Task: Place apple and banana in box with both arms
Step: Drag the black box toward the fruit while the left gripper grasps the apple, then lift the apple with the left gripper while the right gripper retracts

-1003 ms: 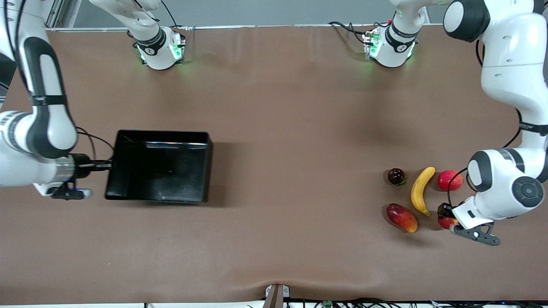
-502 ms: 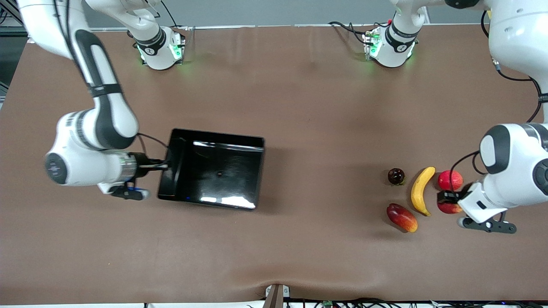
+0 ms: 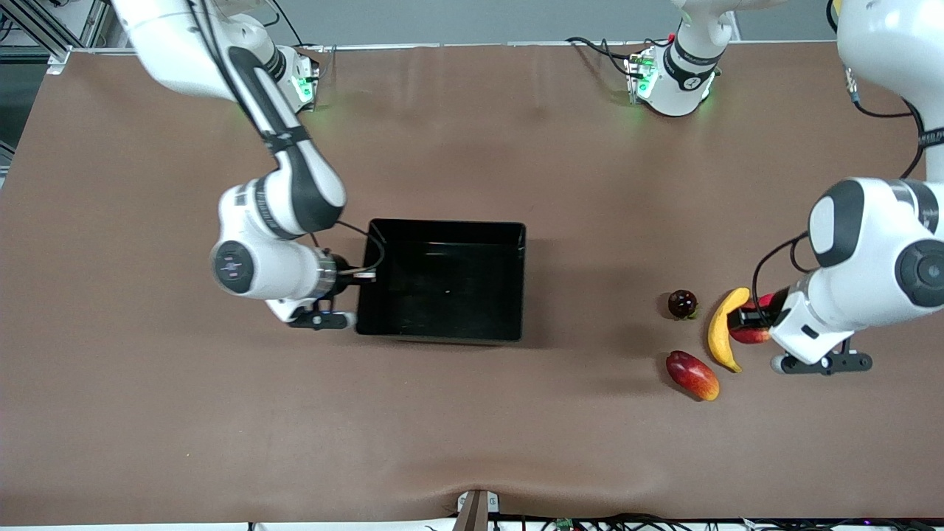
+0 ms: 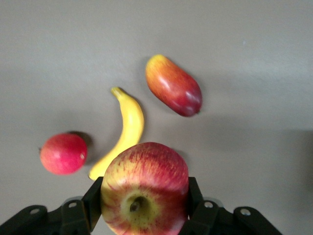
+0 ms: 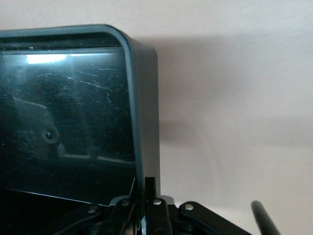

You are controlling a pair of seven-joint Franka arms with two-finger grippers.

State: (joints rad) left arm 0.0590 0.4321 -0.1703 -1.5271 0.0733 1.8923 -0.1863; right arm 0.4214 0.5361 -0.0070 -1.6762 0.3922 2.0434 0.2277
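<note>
Box has slid toward table centre since last frame; I've got the shallow black glossy open-topped box [image 3: 450, 280] by its end wall, right gripper [image 3: 366, 277] clamped tight on the rim. Left gripper [image 3: 740, 318] pinches the small red yellow-streaked apple [image 4: 145, 191], lifted over the curved yellow banana [image 3: 724, 329] at the left arm's end of the brown tabletop [image 3: 472, 413]. Banana lies between a dark round fruit [image 3: 683, 303] and pinkish-red round fruit [image 4: 63, 153]; red-yellow mango-like fruit [image 3: 692, 375] nearer the camera.
</note>
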